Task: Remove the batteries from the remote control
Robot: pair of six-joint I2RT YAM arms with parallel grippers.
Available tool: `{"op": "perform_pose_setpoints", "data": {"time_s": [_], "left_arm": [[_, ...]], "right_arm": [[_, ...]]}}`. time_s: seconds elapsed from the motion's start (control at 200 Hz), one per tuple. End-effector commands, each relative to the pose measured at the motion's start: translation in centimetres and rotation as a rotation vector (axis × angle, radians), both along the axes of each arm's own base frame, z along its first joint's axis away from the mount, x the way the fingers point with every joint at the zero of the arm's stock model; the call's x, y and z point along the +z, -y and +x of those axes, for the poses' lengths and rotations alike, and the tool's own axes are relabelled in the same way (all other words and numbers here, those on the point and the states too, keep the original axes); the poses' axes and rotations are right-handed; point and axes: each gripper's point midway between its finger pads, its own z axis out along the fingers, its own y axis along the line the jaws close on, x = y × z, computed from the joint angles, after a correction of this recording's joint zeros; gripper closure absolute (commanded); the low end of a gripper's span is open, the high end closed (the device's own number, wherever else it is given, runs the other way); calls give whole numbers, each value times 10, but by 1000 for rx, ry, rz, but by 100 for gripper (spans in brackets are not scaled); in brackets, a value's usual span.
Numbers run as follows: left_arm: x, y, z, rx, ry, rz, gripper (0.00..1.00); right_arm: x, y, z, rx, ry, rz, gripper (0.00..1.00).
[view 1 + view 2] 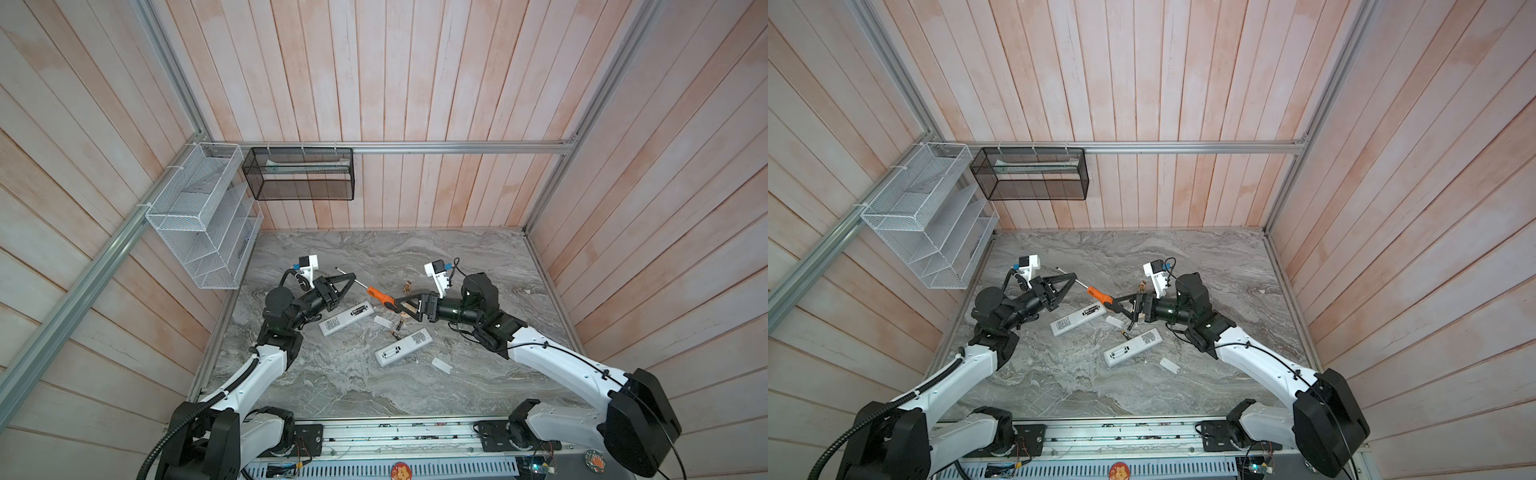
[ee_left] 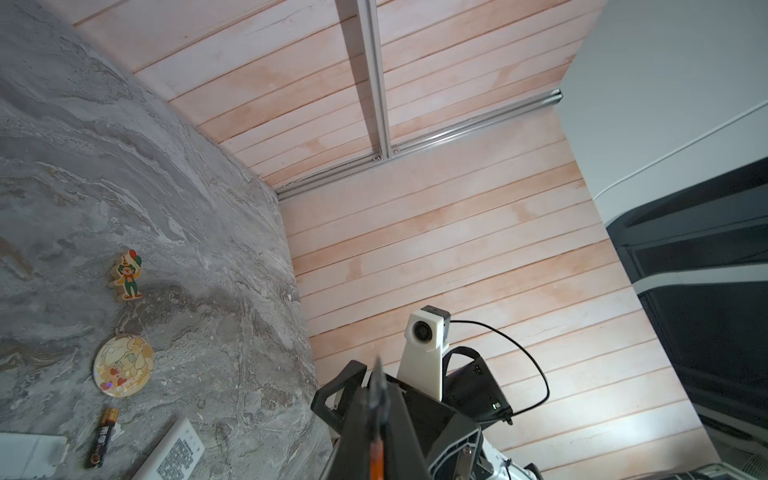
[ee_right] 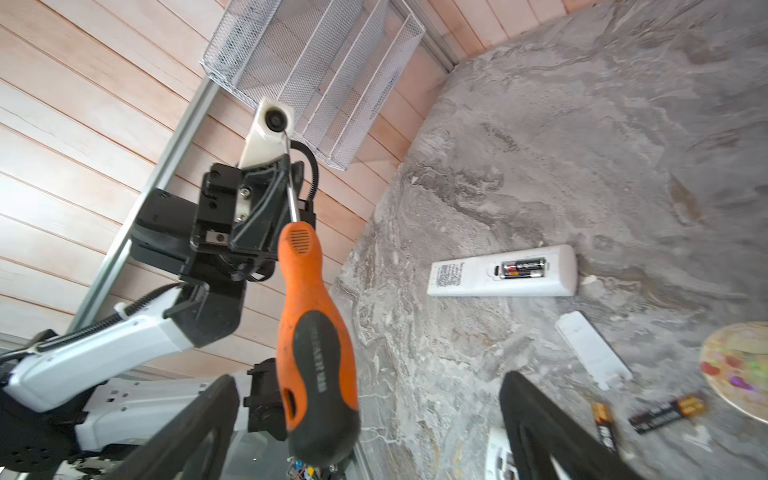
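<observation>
My left gripper point(image 1: 351, 276) point(image 2: 379, 386) is shut on the metal shaft of an orange-handled screwdriver point(image 1: 380, 296) point(image 3: 316, 332), held above the table. Around the handle's butt my right gripper point(image 1: 395, 305) point(image 3: 368, 378) stands open, its fingers apart from the handle on both sides. One white remote control point(image 1: 346, 318) point(image 3: 503, 272) lies face down with black batteries point(image 3: 523, 268) in its uncovered compartment. A second remote point(image 1: 404, 347) lies nearer the front. Two loose batteries point(image 1: 400, 324) point(image 3: 669, 413) lie between the remotes; one point(image 2: 103, 436) also shows in the left wrist view.
Two white cover plates point(image 1: 382, 320) point(image 1: 441, 365) lie on the marble table point(image 1: 332, 382). A clown figure point(image 2: 128, 274) and a round badge point(image 2: 123, 365) sit behind the right gripper. A white wire rack point(image 1: 199, 216) and a black mesh basket point(image 1: 299, 174) hang on the walls.
</observation>
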Motion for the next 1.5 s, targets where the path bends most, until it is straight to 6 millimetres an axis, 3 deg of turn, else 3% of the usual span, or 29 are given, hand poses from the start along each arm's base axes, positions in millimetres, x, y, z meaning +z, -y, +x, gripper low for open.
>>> {"op": "perform_pose_setpoints", "data": {"time_s": [0.0, 0.215, 0.64, 0.885, 1.1, 1.295, 1.495], "left_arm": [[16, -9, 3, 62, 20, -88, 100], [18, -13, 2, 98, 16, -86, 100], [17, -15, 3, 115, -5, -92, 100], [15, -15, 4, 118, -13, -96, 100], [14, -15, 3, 113, -19, -93, 100], [13, -14, 3, 109, -23, -90, 100], [10, -14, 2, 109, -30, -80, 100]], "right_arm": [[40, -13, -4, 61, 55, 134, 2], [48, -34, -1, 122, 61, 160, 2], [52, -62, 1, 191, 60, 169, 20], [47, -66, 3, 197, 41, 167, 37], [47, -66, 8, 175, 39, 166, 65], [47, -66, 9, 161, 38, 166, 73], [46, -65, 11, 155, 40, 156, 89]]}}
